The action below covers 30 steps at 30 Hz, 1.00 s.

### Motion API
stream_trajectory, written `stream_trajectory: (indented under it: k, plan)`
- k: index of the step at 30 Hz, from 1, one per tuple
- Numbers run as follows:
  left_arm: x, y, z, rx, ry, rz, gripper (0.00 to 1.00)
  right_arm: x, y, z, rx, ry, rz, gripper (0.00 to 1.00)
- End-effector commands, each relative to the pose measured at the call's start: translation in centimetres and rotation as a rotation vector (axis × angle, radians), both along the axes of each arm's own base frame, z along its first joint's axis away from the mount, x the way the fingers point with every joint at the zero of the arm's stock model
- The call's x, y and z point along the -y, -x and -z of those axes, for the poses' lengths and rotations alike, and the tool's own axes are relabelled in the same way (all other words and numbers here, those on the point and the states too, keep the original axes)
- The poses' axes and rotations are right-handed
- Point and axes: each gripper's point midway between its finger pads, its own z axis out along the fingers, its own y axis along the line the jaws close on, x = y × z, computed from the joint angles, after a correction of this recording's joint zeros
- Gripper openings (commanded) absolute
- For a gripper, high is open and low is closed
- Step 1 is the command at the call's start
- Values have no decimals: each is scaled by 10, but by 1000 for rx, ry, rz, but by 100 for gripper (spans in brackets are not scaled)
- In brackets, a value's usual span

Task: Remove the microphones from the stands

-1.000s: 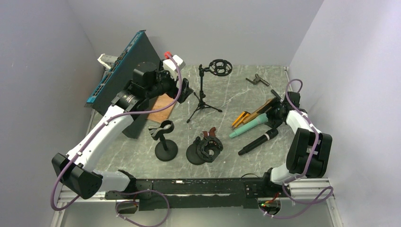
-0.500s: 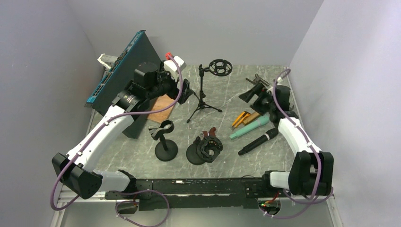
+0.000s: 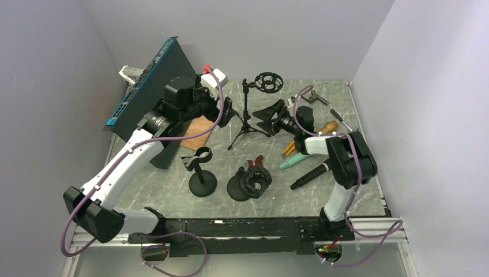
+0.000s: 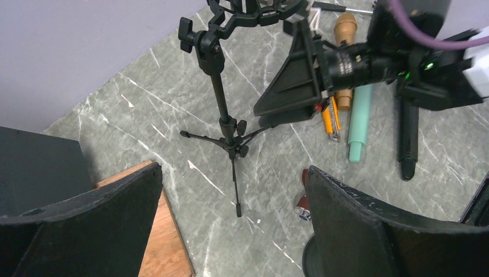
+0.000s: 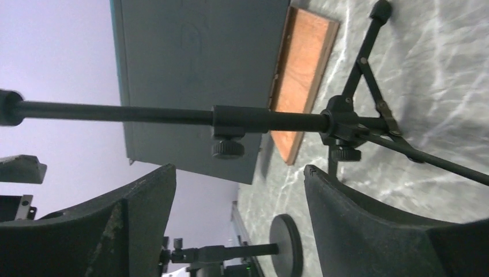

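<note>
Right wrist view puts my right gripper (image 5: 237,173) with its fingers spread wide and nothing between them. Just ahead is the pole of the tripod stand (image 5: 259,120). The pole stands upright on the table (image 3: 323,202), but with the wrist rolled it crosses this view from side to side, along the same line as the gap between the fingers. I judge I would have to roll the wrist before they could pinch across it.

From above, the right gripper (image 3: 270,114) is just beside that tripod stand (image 3: 248,118), near the middle of the far edge. The ring cradle (image 3: 269,82) at the top of the stand looks empty.

The left gripper (image 4: 233,173) is also wide open and holds nothing. It hovers over the wooden board (image 3: 196,130) toward the far left corner, farther from the stand than the right.

I see no microphone seated in any stand. Three lie loose toward the right edge, long axes slanting from near-left to far-right: a gold microphone (image 4: 346,29), a teal microphone (image 4: 358,121) and a black microphone (image 4: 406,135). The right arm is the nearer to them.

A round-base stand (image 3: 199,161) by the near edge has an empty clip. Its neighbour, a clamp stand (image 3: 251,179), has an empty dark holder; behind it on the table lies something red-brown that I cannot identify.

I can read no brand, label or writing anywhere.
</note>
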Motion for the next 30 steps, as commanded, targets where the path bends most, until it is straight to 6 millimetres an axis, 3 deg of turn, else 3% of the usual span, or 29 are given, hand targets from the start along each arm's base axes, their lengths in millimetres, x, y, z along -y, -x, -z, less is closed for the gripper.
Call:
stream_trajectory:
  k: [1,6,19,27,30]
  plan:
    - [0,1,-11,47,0,3,96,-24,-5,-49,148,-211,-79,80]
    - [-1,2,-12,52,-3,2,96,-39,-11,-35,116,-248,-101,70]
    - [-1,3,-13,57,-3,5,97,-42,-15,-14,78,-238,-100,40]
    - [0,3,-13,55,-4,6,97,-41,-11,-20,91,-232,-106,42]
    - [0,3,-12,53,-5,7,97,-40,-9,-22,102,-232,-104,37]
